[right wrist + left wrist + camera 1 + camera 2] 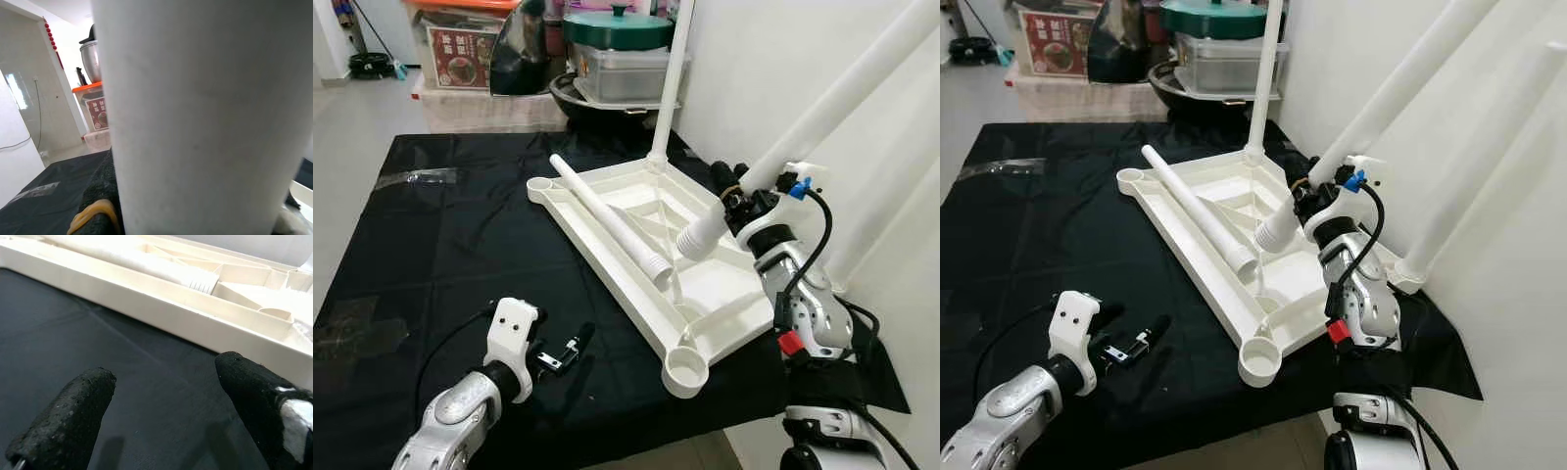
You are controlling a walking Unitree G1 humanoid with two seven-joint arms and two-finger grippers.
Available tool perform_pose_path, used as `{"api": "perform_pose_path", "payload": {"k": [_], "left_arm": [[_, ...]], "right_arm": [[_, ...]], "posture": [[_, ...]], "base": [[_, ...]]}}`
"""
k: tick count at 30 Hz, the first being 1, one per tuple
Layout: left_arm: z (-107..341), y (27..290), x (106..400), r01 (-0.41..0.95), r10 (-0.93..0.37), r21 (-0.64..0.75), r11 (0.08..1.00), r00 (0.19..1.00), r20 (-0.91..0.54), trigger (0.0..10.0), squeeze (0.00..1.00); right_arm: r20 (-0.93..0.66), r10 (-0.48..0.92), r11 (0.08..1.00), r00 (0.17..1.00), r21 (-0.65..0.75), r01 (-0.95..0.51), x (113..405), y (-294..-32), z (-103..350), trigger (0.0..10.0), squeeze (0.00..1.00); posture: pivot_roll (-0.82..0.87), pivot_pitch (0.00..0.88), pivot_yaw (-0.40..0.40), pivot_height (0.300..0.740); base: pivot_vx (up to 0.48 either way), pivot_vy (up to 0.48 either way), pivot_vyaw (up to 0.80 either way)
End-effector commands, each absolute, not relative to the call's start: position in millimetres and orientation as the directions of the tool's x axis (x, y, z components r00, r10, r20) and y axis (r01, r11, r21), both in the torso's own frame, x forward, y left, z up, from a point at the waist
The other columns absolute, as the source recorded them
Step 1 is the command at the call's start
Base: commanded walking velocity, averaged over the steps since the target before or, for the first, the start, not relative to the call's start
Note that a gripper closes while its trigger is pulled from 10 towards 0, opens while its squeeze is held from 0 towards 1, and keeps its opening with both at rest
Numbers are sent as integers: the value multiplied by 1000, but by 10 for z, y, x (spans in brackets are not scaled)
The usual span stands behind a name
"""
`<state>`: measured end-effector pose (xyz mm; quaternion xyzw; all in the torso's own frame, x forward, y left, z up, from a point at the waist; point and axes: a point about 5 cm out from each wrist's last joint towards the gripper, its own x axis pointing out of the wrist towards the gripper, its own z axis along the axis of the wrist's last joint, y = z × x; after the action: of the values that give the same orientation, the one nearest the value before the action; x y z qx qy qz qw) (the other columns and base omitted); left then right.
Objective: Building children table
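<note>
A white plastic tabletop (724, 284) lies upside down on the black cloth. One white leg (671, 69) stands upright in its far corner socket. A second leg (607, 217) lies loose along the tabletop. My right gripper (736, 192) is shut on a third white leg (842, 93), held slanted, its threaded end (693, 241) hanging over the tabletop's middle. That leg (205, 117) fills most of the right wrist view. A further leg (1489, 166) leans at the right wall corner. My left gripper (570, 350) is open low over the cloth, left of the empty near corner socket (685, 368).
The black cloth (450, 235) covers the table. Behind it stand a box (460, 54), a dark pot (521, 49) and a grey container with a green lid (619, 59). A white wall (901, 274) bounds the right side.
</note>
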<state>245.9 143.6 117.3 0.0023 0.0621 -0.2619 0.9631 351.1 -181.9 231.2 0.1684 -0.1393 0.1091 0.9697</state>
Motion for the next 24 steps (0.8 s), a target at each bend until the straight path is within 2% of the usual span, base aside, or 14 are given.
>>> {"api": "perform_pose_path", "payload": {"k": [1, 4, 5, 6, 7, 8, 9, 10, 11, 13, 20, 21, 22, 24], "left_arm": [[1171, 1405, 2443, 515, -515, -36, 857, 849, -117, 10000, 0], [1170, 1405, 2445, 514, -514, -33, 857, 849, -118, 10000, 0], [1167, 1403, 2446, 515, -515, -31, 856, 849, -119, 10000, 0], [1152, 1406, 2443, 521, -520, -27, 853, 845, -128, 10000, 0], [1152, 1406, 2443, 521, -520, -27, 853, 845, -128, 10000, 0], [1140, 1410, 2441, 525, -523, -25, 851, 841, -136, 10000, 0], [1140, 1410, 2441, 525, -523, -25, 851, 841, -136, 10000, 0], [1131, 1411, 2439, 529, -527, -23, 848, 838, -141, 10000, 0], [1131, 1411, 2439, 529, -527, -23, 848, 838, -141, 10000, 0], [1112, 1410, 2429, 536, -533, -22, 844, 833, -152, 10000, 0], [1079, 1378, 2393, 546, -542, -26, 837, 824, -164, 10000, 0], [1073, 1376, 2385, 547, -544, -27, 836, 823, -166, 10000, 0], [1073, 1376, 2385, 547, -544, -27, 836, 823, -166, 10000, 0], [1062, 1391, 2372, 545, -541, -26, 838, 823, -172, 10000, 0]], "right_arm": [[302, 161, 922, 940, 294, -253, 3483, -1887, 2317, 0, 0], [298, 191, 919, 935, 279, -277, 3471, -1885, 2316, 0, 0], [292, 258, 909, 921, 250, -334, 3443, -1868, 2310, 0, 0], [266, 460, 843, 847, 169, -511, 3325, -1800, 2287, 0, 0], [266, 460, 843, 847, 169, -511, 3325, -1800, 2287, 0, 0], [224, 604, 765, 765, 107, -635, 3216, -1756, 2247, 0, 0], [224, 604, 765, 765, 107, -635, 3216, -1756, 2247, 0, 0], [157, 706, 692, 690, 51, -720, 3134, -1755, 2188, 0, 0], [157, 706, 692, 690, 51, -720, 3134, -1755, 2188, 0, 0], [72, 784, 618, 616, -13, -786, 3085, -1844, 2156, 0, 0], [20, 839, 545, 544, -21, -838, 3088, -1961, 2185, 0, 0], [11, 867, 499, 499, -12, -866, 3047, -1937, 2177, 0, 0], [11, 867, 499, 499, -12, -866, 3047, -1937, 2177, 0, 0], [18, 910, 414, 414, 32, -910, 2941, -1857, 2138, 0, 0]], "posture": [[58, 0, -111, 740], [58, 0, -111, 740], [55, 0, -105, 740], [53, 0, -101, 740], [53, 0, -101, 740], [51, 0, -100, 740], [51, 0, -100, 740], [51, 0, -101, 740], [51, 0, -101, 740], [50, 0, -103, 740], [53, 0, -110, 740], [59, 0, -114, 740], [59, 0, -114, 740], [62, 0, -115, 740]], "base": [[0, 0, 0], [0, 0, 0], [0, 0, 0], [0, 0, 0], [0, 0, 0], [0, 0, 0], [0, 0, 0], [0, 0, 0], [0, 0, 0], [0, 0, 0], [0, 0, 0], [0, 0, 0], [0, 0, 0], [0, 0, 0]]}}
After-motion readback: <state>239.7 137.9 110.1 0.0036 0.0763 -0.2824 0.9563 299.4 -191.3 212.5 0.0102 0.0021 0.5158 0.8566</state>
